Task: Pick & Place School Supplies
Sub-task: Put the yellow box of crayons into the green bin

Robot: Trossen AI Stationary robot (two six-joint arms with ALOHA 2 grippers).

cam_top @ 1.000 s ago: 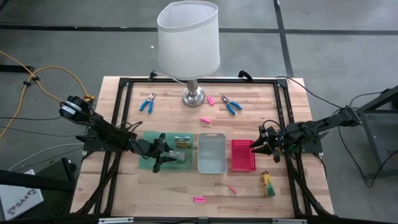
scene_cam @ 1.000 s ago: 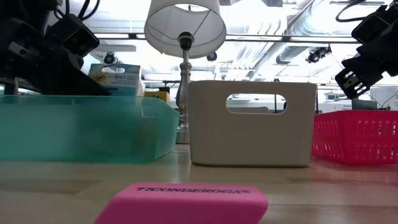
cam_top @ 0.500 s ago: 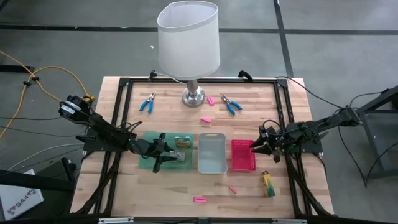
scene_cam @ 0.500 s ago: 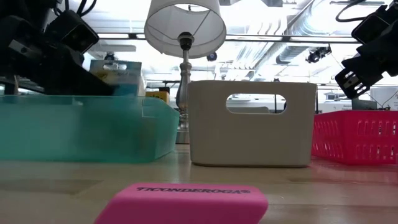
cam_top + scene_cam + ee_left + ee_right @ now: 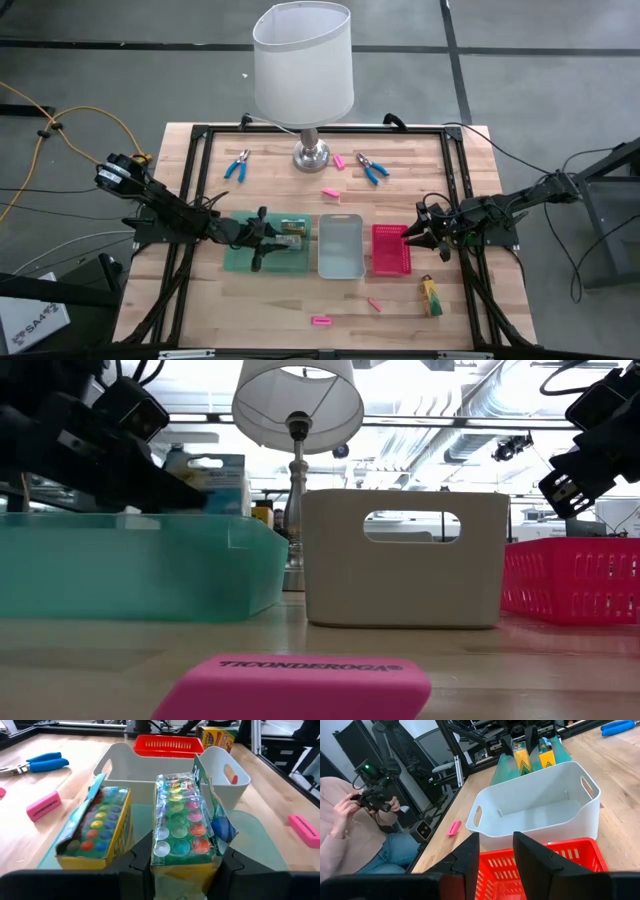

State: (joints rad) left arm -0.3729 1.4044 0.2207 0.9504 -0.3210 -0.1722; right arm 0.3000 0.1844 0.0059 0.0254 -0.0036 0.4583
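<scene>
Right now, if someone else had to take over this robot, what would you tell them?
Left gripper: shut on a paint pack, raised over the green tray.
Right gripper: open, empty, over the red basket.
Done: a second pack sits in the green tray.
Left: crayon box, two blue tools and the pink erasers lie loose on the table. White bin is empty.
</scene>
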